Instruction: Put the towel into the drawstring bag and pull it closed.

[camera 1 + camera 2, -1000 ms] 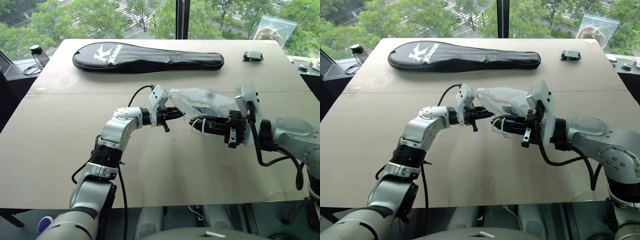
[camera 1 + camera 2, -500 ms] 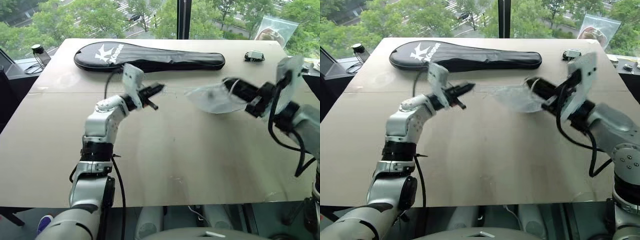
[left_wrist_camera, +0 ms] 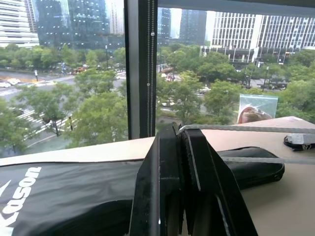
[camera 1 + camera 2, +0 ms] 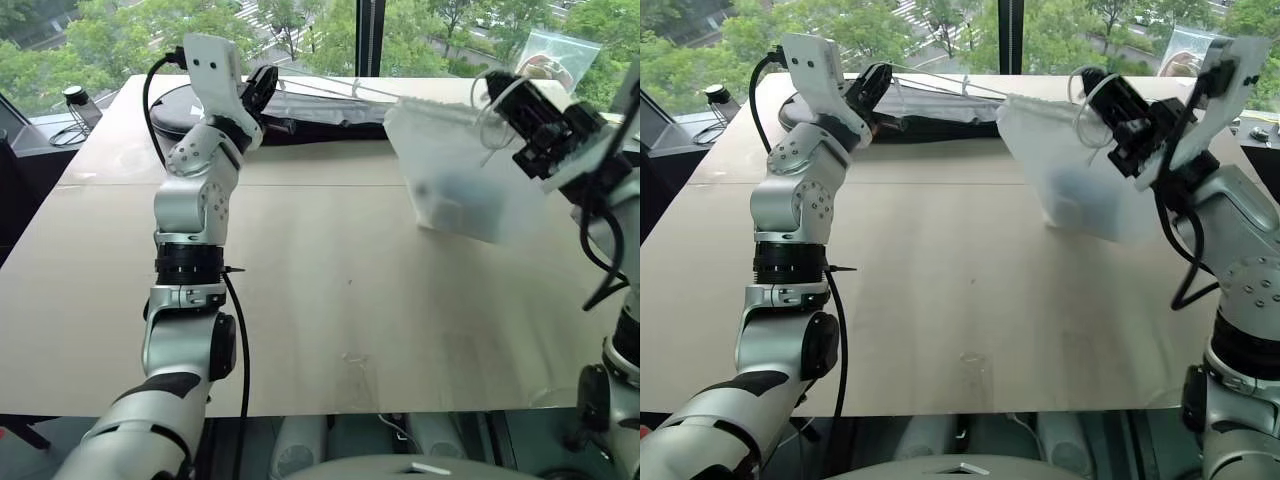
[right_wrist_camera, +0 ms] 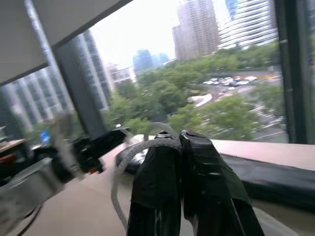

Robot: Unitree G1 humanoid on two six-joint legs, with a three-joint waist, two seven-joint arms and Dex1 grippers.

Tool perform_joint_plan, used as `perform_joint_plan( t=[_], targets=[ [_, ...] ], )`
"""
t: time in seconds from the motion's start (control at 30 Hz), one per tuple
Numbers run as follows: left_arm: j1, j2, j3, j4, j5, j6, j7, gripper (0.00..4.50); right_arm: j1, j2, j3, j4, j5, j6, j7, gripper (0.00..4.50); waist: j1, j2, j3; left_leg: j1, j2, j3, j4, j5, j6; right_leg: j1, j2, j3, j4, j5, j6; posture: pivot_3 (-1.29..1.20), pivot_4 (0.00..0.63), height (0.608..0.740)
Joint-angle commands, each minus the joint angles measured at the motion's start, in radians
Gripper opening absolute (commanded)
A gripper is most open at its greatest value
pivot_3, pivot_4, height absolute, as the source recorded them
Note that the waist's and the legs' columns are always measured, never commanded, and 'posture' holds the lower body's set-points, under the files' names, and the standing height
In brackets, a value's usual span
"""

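Wide beige table [image 4: 330, 290], smooth and matte, with one seam running across it, standing at a tall window [image 3: 74, 73] over green trees and glass towers. At the far side, lying flat, a long black racket cover [image 4: 940, 105] of smooth fabric with white lettering. In the far right corner a clear plastic zip bag [image 4: 555, 50], upright against the glass, and a small dark gadget [image 3: 300, 141] beside it on the table.

Above the right half of the table, hanging clear of the surface: the drawstring bag [image 4: 460, 170], thin white translucent cloth, roughly square, mouth gathered at the top. Inside, low in the pouch, a dim bluish shape, the towel [image 4: 462, 195], soft in outline.

Left arm raised high, bent up at the elbow; left gripper [image 4: 263, 82] pointing forward and a little up, fingers pressed together on a thin white cord [image 3: 246, 129]. Cord stretched tight and nearly level across to the bag's mouth.

Right arm lifted at similar height, wrist turned inward; right gripper [image 4: 1118, 110] clamped shut on the cord loops [image 4: 1092, 95] at the mouth of the bag, carrying its weight.
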Motion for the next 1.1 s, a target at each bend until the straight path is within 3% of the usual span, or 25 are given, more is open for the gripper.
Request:
perform_joint_plan(
  t=[0.03, 0.33, 0.43, 0.57, 0.9, 1.03, 1.1],
  targets=[
    [-0.003, 0.049, 0.075, -0.030, 0.001, 0.016, 0.027, 0.06, 0.015, -0.065, -0.050, -0.044, 0.119, 0.003, 0.089, 0.00, -0.004, 0.000, 0.000, 0.000, 0.000, 0.000, 0.000, 0.000, 0.000, 0.000, -0.001, 0.000, 0.000, 0.000, 0.000, 0.00, 0.150, 0.740],
    [-0.047, 0.012, -0.012, -0.100, -0.021, 0.065, -0.087, 0.06, -0.009, -0.145, 0.051, -0.070, 0.171, 0.029, 0.254, 0.00, -0.003, 0.000, 0.000, 0.001, -0.001, 0.000, 0.002, 0.000, 0.000, 0.000, 0.001, 0.000, 0.003, 0.000, 0.000, 0.00, 0.150, 0.740],
    [-0.088, 0.005, 0.000, -0.063, -0.018, 0.057, -0.091, 0.06, 0.040, -0.233, 0.096, -0.119, 0.064, 0.061, 0.356, 0.00, 0.002, 0.000, 0.000, 0.000, -0.001, 0.000, 0.003, 0.000, 0.000, 0.000, 0.000, 0.000, 0.002, 0.000, 0.000, 0.00, 0.150, 0.740],
    [-0.113, -0.014, -0.009, -0.033, -0.009, 0.040, -0.113, 0.06, 0.066, -0.244, 0.060, -0.142, 0.103, 0.011, 0.442, 0.00, 0.001, 0.000, 0.000, -0.002, -0.001, -0.001, 0.004, 0.000, 0.000, 0.000, 0.000, -0.002, 0.001, 0.000, 0.000, 0.00, 0.150, 0.740],
    [-0.109, -0.043, 0.003, -0.007, 0.000, 0.048, -0.108, 0.06, 0.016, -0.102, -0.038, -0.129, 0.391, -0.199, 0.291, 0.00, -0.001, 0.000, 0.000, -0.001, -0.001, -0.002, 0.005, 0.000, 0.000, 0.000, 0.000, -0.002, 0.002, 0.000, 0.000, 0.00, 0.150, 0.740],
    [-0.113, -0.063, -0.014, -0.028, -0.012, 0.069, -0.125, 0.06, -0.032, -0.043, -0.020, -0.123, 0.476, -0.270, 0.209, 0.00, -0.001, 0.000, 0.000, -0.001, -0.001, -0.002, 0.005, 0.000, 0.000, 0.000, 0.000, -0.002, 0.002, 0.000, 0.001, 0.00, 0.150, 0.740],
    [-0.101, -0.089, -0.031, -0.069, -0.029, 0.095, -0.135, 0.06, -0.049, -0.001, 0.026, -0.121, 0.440, -0.283, 0.191, 0.00, -0.001, 0.000, 0.000, -0.001, -0.001, -0.002, 0.005, 0.000, 0.000, 0.000, 0.000, -0.002, 0.003, 0.000, 0.000, 0.00, 0.150, 0.740]
  ],
)
